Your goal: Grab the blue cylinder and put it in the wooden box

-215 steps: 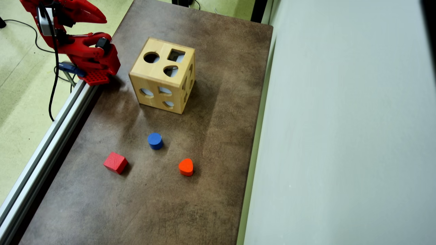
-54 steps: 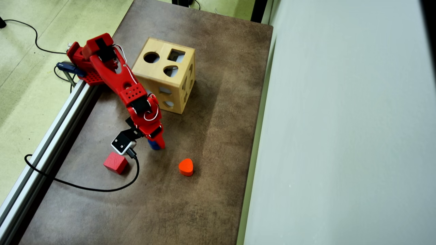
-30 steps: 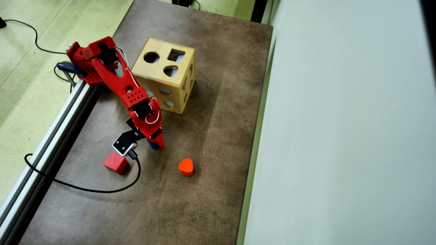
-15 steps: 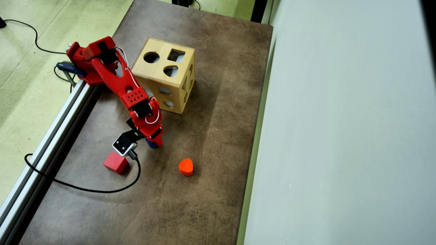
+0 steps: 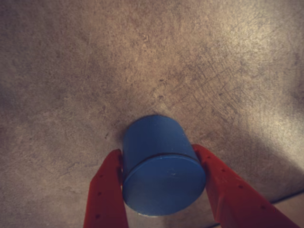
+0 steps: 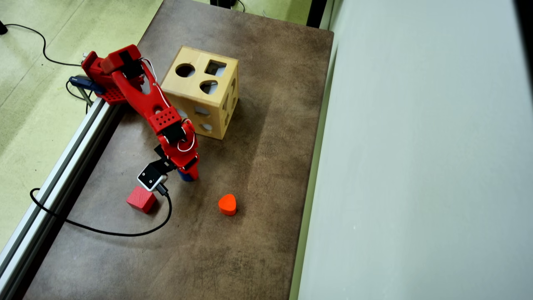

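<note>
The blue cylinder (image 5: pixel 161 175) sits between my two red fingers in the wrist view, its flat round face towards the camera. Both fingers press against its sides, so my gripper (image 5: pixel 156 149) is shut on it, low over the brown table. In the overhead view only a sliver of the cylinder (image 6: pixel 184 176) shows under the gripper (image 6: pixel 187 174). I cannot tell whether it still rests on the table. The wooden box (image 6: pixel 187 91) stands behind the arm, with round, square and rounded triangular holes on top.
A red cube (image 6: pixel 141 199) lies left of the gripper, by the wrist camera (image 6: pixel 150 178). An orange-red rounded triangular block (image 6: pixel 227 204) lies to the right. An aluminium rail (image 6: pixel 62 162) runs along the table's left edge and a black cable (image 6: pixel 108 233) loops across the table.
</note>
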Motion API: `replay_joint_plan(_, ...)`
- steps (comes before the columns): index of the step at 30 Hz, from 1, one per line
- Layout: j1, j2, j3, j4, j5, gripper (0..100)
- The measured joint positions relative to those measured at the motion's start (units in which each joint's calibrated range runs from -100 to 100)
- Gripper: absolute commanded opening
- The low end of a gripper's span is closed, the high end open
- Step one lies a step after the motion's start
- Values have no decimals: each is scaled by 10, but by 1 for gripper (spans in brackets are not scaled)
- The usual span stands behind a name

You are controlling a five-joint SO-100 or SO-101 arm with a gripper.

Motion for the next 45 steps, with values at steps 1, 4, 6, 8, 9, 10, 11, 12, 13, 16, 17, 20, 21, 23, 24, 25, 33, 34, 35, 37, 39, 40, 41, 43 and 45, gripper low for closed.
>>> replay_joint_plan(1,1,-4,0,1,0,13)
replay_joint_plan(4,1,-28,0,1,0,13)
replay_joint_plan(6,1,-42,0,1,0,13)
replay_joint_plan(8,1,-53,0,2,0,13)
replay_joint_plan(9,1,-58,0,5,0,13)
replay_joint_plan(10,1,-63,0,9,0,13)
replay_joint_plan(11,1,-69,0,14,0,13)
replay_joint_plan(12,1,-78,0,23,0,13)
replay_joint_plan(13,1,-88,0,32,0,13)
replay_joint_plan(16,1,-131,0,67,0,13)
replay_joint_plan(17,1,-145,0,78,0,13)
replay_joint_plan(20,1,-199,0,111,0,13)
replay_joint_plan(21,1,-219,0,119,0,13)
replay_joint_plan(23,1,-252,0,130,0,13)
replay_joint_plan(24,0,-269,0,135,0,13)
replay_joint_plan(25,0,-287,0,140,0,13)
replay_joint_plan(33,-45,-389,0,242,0,13)
replay_joint_plan(34,-55,-398,0,253,0,13)
replay_joint_plan(35,-66,-408,0,264,0,13)
replay_joint_plan(37,-90,-427,0,278,0,13)
replay_joint_plan(39,-116,-445,0,289,0,13)
replay_joint_plan(40,-128,-454,0,295,0,13)
replay_joint_plan(41,-142,-463,0,299,0,13)
replay_joint_plan(43,-164,-478,0,309,0,13)
replay_joint_plan(45,-186,-492,0,315,0,13)
